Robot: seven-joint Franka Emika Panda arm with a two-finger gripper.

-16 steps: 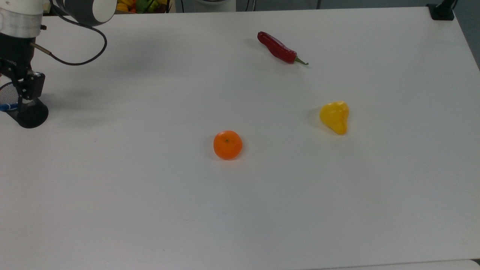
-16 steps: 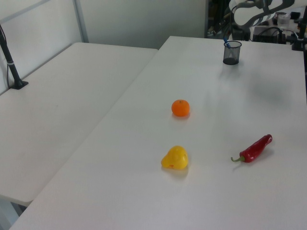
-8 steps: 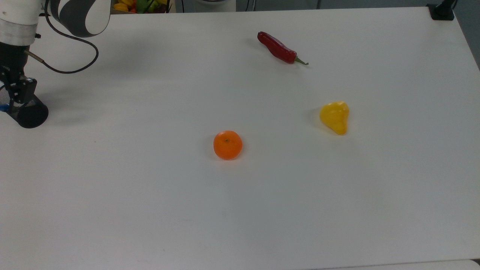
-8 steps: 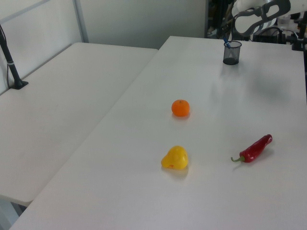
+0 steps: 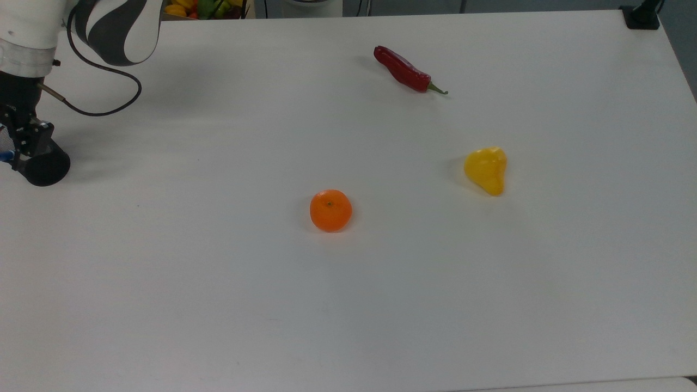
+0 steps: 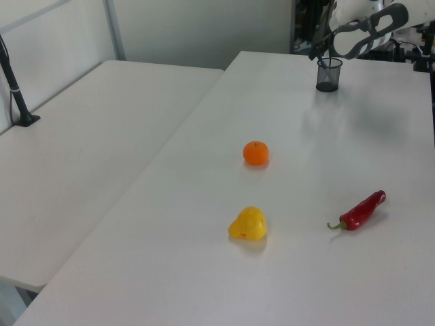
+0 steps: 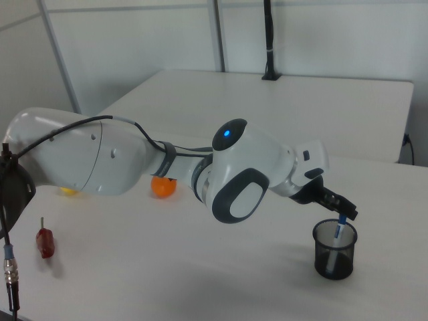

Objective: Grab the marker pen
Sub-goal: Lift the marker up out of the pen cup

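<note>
The marker pen point(image 7: 340, 232) stands slanted inside a dark mesh cup point(image 7: 334, 257), its white barrel and blue top poking above the rim. My gripper point(image 7: 342, 212) is right at the pen's top end, just above the cup. In the top view the cup point(image 5: 48, 170) lies at the far left edge, with a blue bit of the pen point(image 5: 5, 157) beside my gripper point(image 5: 19, 144). In the left view the cup point(image 6: 327, 78) sits at the far end of the table under my arm.
An orange point(image 5: 330, 210) sits mid-table, a yellow fruit point(image 5: 486, 170) to the top view's right of it, and a red chili point(image 5: 403, 69) further back. A second table point(image 6: 81, 136) adjoins on the left view's left. A black cable point(image 5: 103, 103) loops from my wrist.
My gripper has shifted toward the top view's left edge and come down over the cup, reaching the pen's top. The fruit has not moved.
</note>
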